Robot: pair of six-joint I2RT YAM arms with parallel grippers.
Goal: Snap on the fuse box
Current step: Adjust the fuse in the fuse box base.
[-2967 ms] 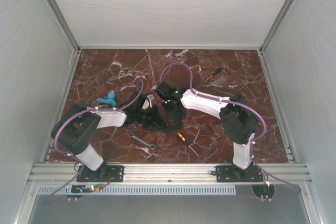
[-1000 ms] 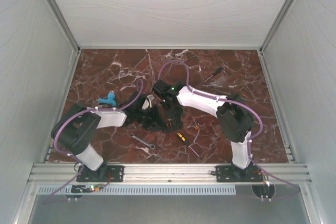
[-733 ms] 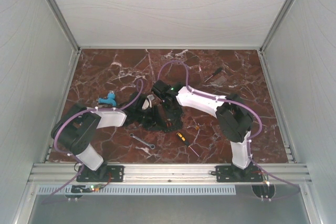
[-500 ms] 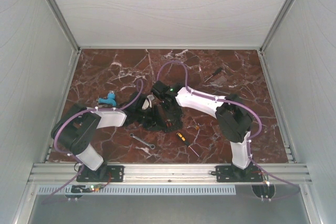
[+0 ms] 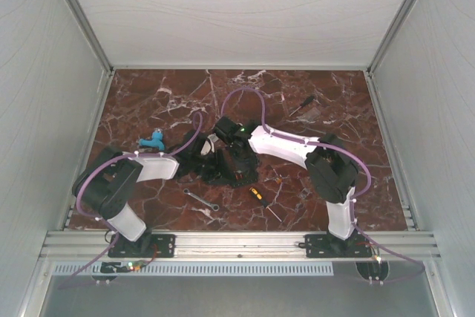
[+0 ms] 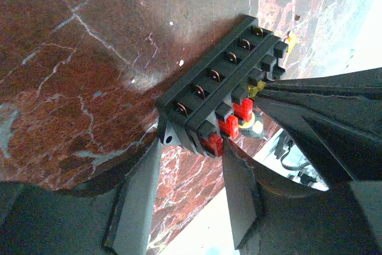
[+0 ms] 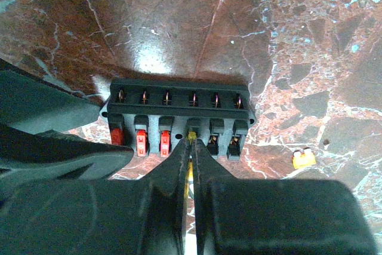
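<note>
Holding the fuse box (image 6: 221,82) by 1 short end, my left claw (image 6: 194,147) stands about half open, its 2 fingers pressed against opposite sides of the black block. The box lies face up low over the red marble table (image 6: 71,58); I cannot tell whether it rests on the stone. Seen from above, it sits near the middle of the table, where my 2 wrists meet, just behind the yellow-and-black screwdriver (image 5: 256,194) and to the right of the silver wrench (image 5: 200,200). My right claw (image 7: 191,144) is closed all the way, with a thin yellow fuse (image 7: 189,177) pinched between its fingers. Its tips point down at the long front edge of the box. The far row of the box shows 6 small metal terminals. In the near row, the 3 slots on the left in my right wrist view carry red fuses (image 7: 141,141). The yellow fuse's tip meets the 4th slot, and the 2 slots to its right are dark. How deep the yellow fuse sits I cannot tell, since my own fingers cover it. A loose yellow fuse (image 7: 304,159) lies on the marble near the box's right end, apart from it. A small blue object (image 5: 154,139) lies well off to the left, beyond my left forearm.
</note>
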